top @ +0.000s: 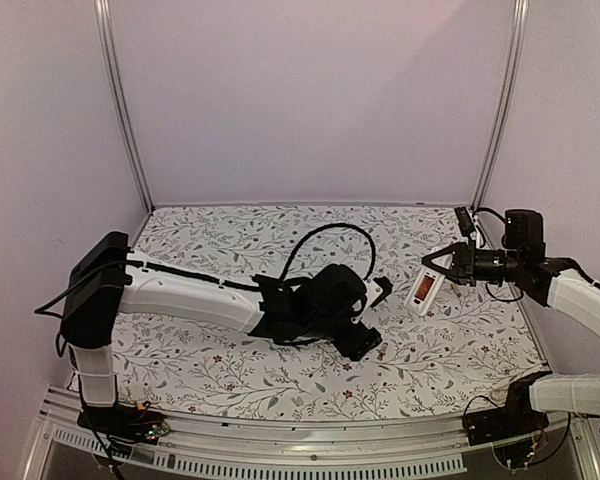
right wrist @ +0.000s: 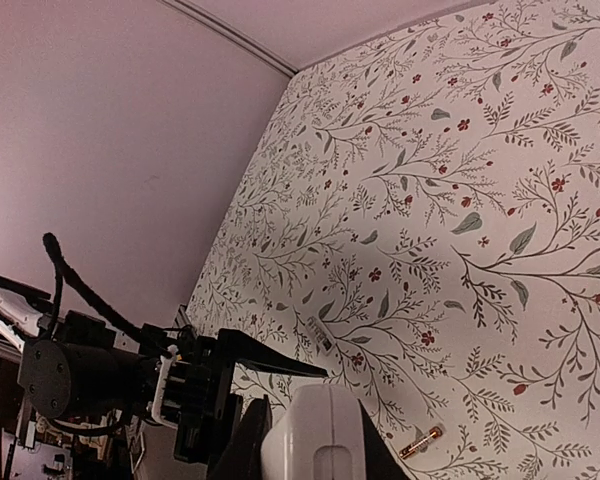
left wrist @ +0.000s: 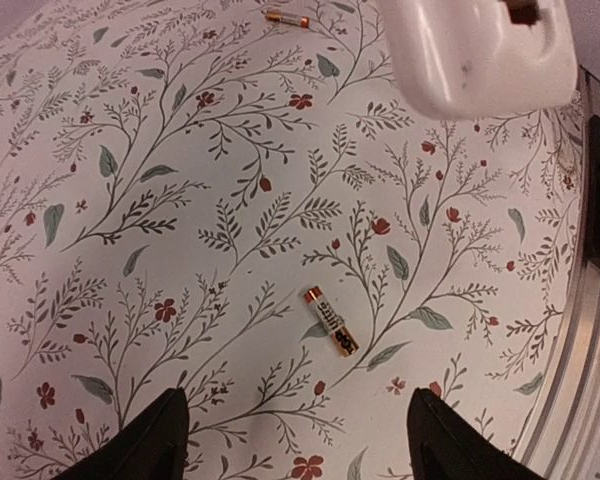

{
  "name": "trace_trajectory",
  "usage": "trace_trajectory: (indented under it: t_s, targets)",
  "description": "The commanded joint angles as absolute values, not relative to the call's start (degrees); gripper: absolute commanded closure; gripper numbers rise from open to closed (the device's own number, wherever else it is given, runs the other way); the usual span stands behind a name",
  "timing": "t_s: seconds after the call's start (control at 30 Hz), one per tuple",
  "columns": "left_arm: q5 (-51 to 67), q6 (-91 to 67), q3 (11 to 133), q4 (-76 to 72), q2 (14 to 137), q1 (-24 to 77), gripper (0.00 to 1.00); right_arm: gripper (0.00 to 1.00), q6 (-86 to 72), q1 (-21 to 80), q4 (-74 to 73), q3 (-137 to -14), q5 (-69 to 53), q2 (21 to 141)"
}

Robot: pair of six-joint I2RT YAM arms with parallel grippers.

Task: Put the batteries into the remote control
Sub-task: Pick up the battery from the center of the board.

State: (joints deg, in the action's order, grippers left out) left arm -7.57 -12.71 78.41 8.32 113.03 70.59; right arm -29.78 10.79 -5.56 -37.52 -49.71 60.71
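Dark fingers (left wrist: pixel 160 445) of the left tool (left wrist: pixel 298 405) are standing wide apart, holding nothing, and hovering over the nearer battery (left wrist: pixel 330 322), which is lying askew on the flowered tabletop (left wrist: pixel 130 200). The farther battery (left wrist: pixel 287 17) is lying well beyond it. The right tool (top: pixel 441 268) is gripping the remote control (top: pixel 424 288), tilted, toward the right side. Each cell is looking light, rigid, smooth and prone to rolling, so pinching it across its middle is seeming safest.
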Motion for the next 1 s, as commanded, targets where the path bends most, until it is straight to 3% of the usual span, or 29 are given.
trace_trajectory:
  t_s: [0.0,0.4,0.97]
  targets:
    - [-6.5,-18.61,82.16,10.17,116.64,69.79,0.25,1.0,-25.05,10.42,-12.0,-37.48,-47.6,58.16]
    - [-8.85,-19.09,97.81,21.66,128.76,69.79,0.4,1.0,-23.9,10.43,-17.02,-38.82,-46.51,55.25]
    - [-6.84,-18.57,106.49,27.8,135.96,69.87,0.58,1.0,-20.15,10.37,-23.58,-41.0,-39.74,53.42]
